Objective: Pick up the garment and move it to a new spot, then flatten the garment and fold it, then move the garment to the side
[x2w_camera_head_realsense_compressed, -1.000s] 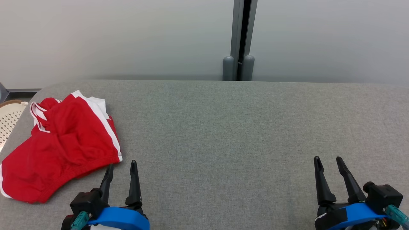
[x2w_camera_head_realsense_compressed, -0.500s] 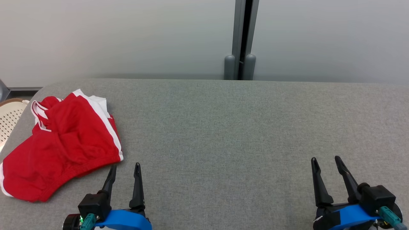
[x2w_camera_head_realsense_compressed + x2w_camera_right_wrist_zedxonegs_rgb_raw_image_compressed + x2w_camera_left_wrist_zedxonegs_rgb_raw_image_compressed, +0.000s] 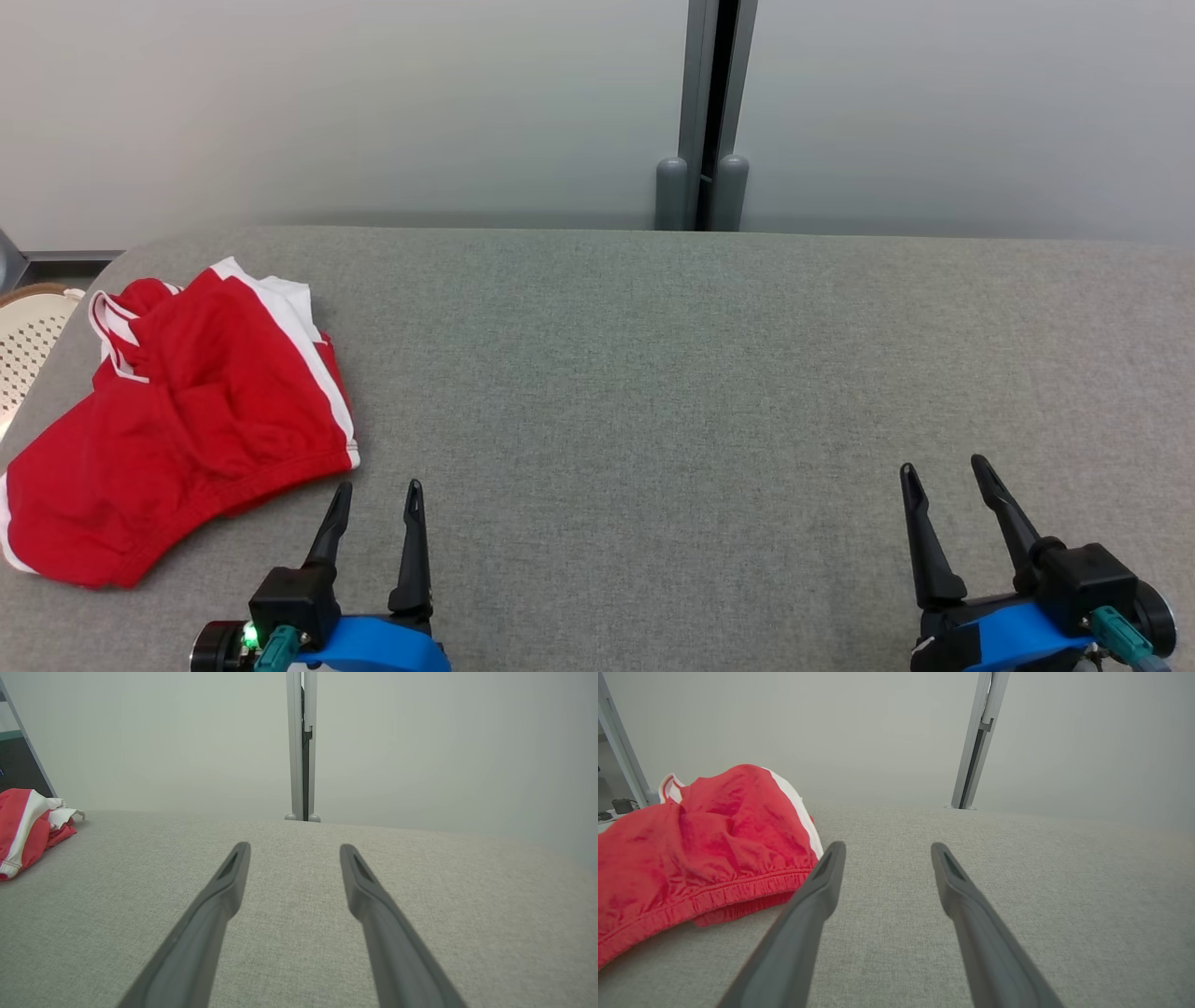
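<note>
The garment (image 3: 187, 420) is a crumpled red pair of shorts with white side stripes, lying at the left end of the grey table (image 3: 700, 373). Its elastic waistband (image 3: 728, 893) faces me in the left wrist view, and one edge of the garment (image 3: 28, 826) shows at the far left of the right wrist view. My left gripper (image 3: 378, 487) hovers open just right of the garment's near corner, holding nothing. Far across the table at the lower right, my right gripper (image 3: 943, 465) stands open over bare cloth.
A pale wall with a grey vertical post (image 3: 702, 112) runs behind the table. A white perforated basket (image 3: 28, 341) sits beyond the table's left edge. Bare grey surface stretches from the middle of the table to its right end.
Both grippers have drawn back slightly toward the bottom of the view, the left one drifting right. The garment lies as it did; the camera shifted slightly.
</note>
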